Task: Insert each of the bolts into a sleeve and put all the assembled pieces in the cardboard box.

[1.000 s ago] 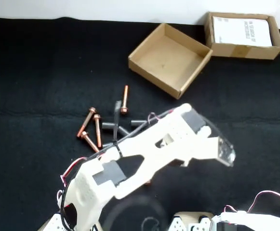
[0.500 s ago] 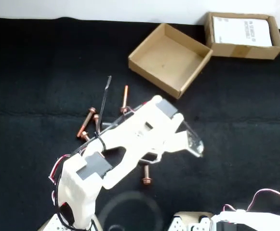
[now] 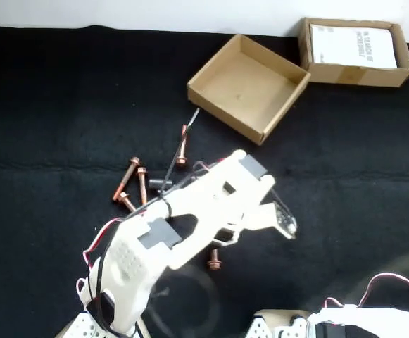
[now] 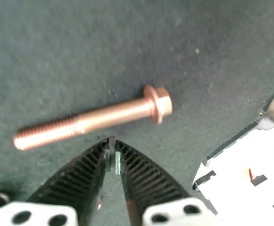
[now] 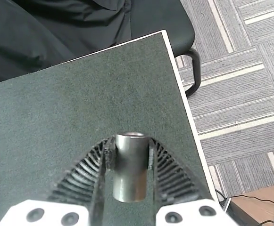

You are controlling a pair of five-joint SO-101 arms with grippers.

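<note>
A grey sleeve (image 5: 130, 167) was pinched upright in the right gripper (image 5: 129, 143), over the worktop (image 5: 56, 117) near its edge. The left gripper (image 4: 112, 153) was pressed almost together just beside a copper bolt (image 4: 94, 117) that lay flat. The cardboard box (image 3: 239, 88) was set well apart.

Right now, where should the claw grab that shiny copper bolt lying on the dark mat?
Grip the copper bolt on its smooth shank, between threads and flanged hex head. It lies flat on the dark mat, so probably come straight down, pinching across its length. The shut left gripper must open first.
</note>
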